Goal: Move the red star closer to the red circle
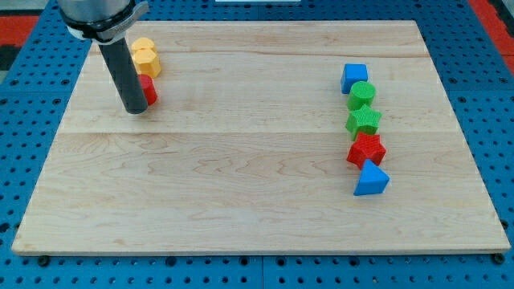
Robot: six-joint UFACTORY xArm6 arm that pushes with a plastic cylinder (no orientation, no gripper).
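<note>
The red star [366, 149] lies at the view's right, in a column of blocks, between a green star [364, 121] above it and a blue triangle [370, 179] below it. The red circle [148, 89] lies at the view's upper left, mostly hidden behind my rod. My tip [135, 110] rests on the board right against the red circle's left side, far from the red star.
A yellow block [145, 56] sits just above the red circle. A blue cube [354, 77] and a green circle [361, 95] top the right column. The wooden board [241, 185] lies on a blue pegboard.
</note>
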